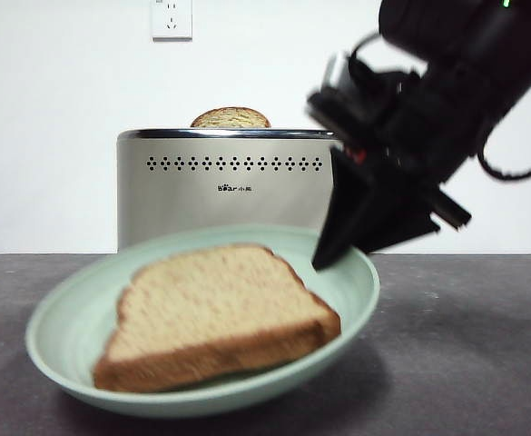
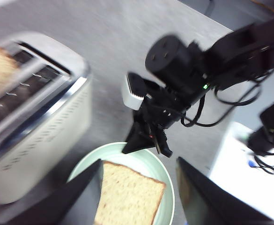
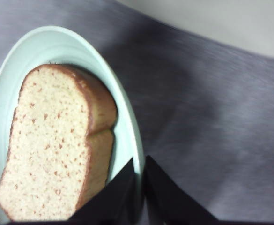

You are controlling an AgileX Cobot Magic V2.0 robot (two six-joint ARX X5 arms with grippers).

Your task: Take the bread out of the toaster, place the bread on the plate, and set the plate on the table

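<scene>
Between the right gripper's (image 3: 140, 187) clamped jaws sits the plate (image 1: 360, 272) rim; stiff, smooth, likely light, bread (image 1: 215, 313) may slide.

the toaster (image 1: 224, 195) front reads "bear" below its dotted vent row.

Bread (image 2: 127, 199) on the plate (image 2: 167, 190) between the left gripper's (image 2: 139, 197) parted jaws, right gripper (image 2: 144, 143) at the rim beyond.

Pale tan bread (image 1: 215, 318) with reddish speckles and brown crust; mint-green plate (image 1: 61, 331); cream toaster (image 1: 224, 195) with chrome rim and dotted holes; mottled grey desk (image 1: 465, 363); black pincers
</scene>
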